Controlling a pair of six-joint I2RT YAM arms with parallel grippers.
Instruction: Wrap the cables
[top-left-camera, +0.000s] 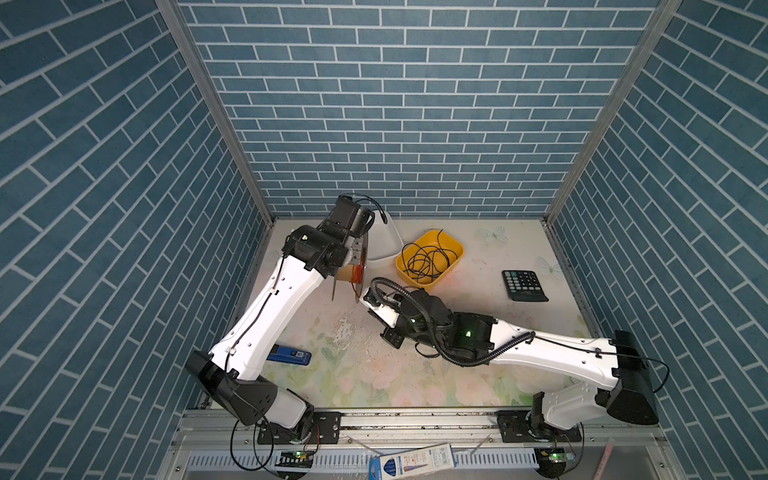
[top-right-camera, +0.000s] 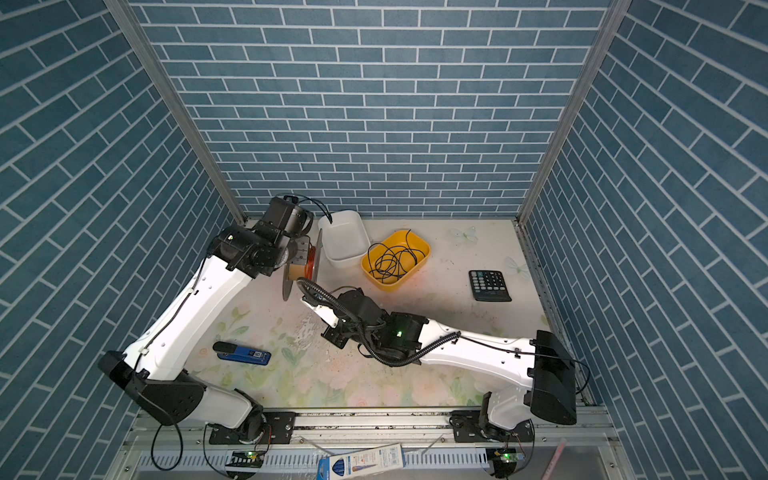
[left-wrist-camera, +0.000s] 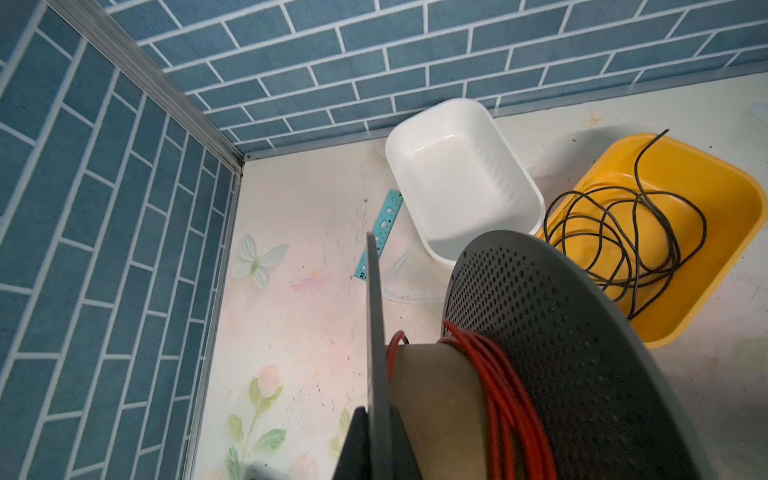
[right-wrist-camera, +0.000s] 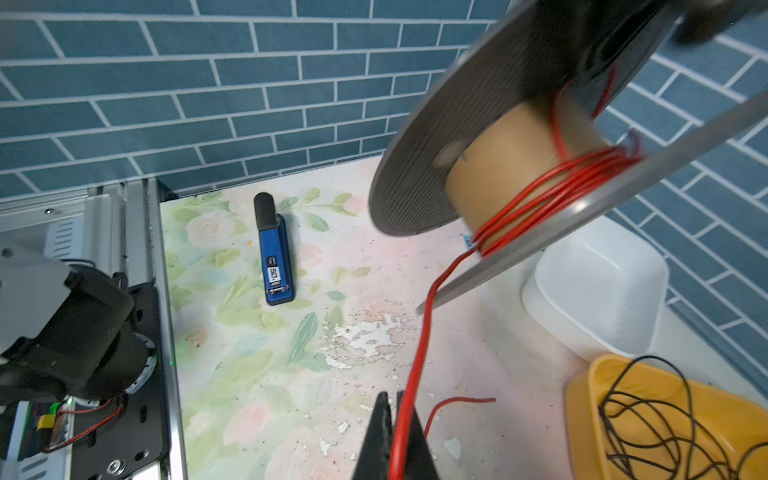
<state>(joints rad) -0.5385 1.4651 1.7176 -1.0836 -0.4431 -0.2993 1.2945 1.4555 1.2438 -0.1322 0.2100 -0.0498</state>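
Both clamped: left tool (left-wrist-camera: 374, 440) on spool (right-wrist-camera: 498, 166), right tool (right-wrist-camera: 399, 436) on cable (right-wrist-camera: 419, 340); white tub (left-wrist-camera: 461, 178), yellow tub (left-wrist-camera: 706, 174) near.

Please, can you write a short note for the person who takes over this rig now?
Left gripper: jaws shut on a flange of the spool, held on edge beside the white bin.
Right gripper: jaws shut on the red wire, close to its free end.
Done: a few turns lie on the core.
Left: wind on the stretch between spool and jaws, then the short tail.
The black wire lies in the yellow bin.
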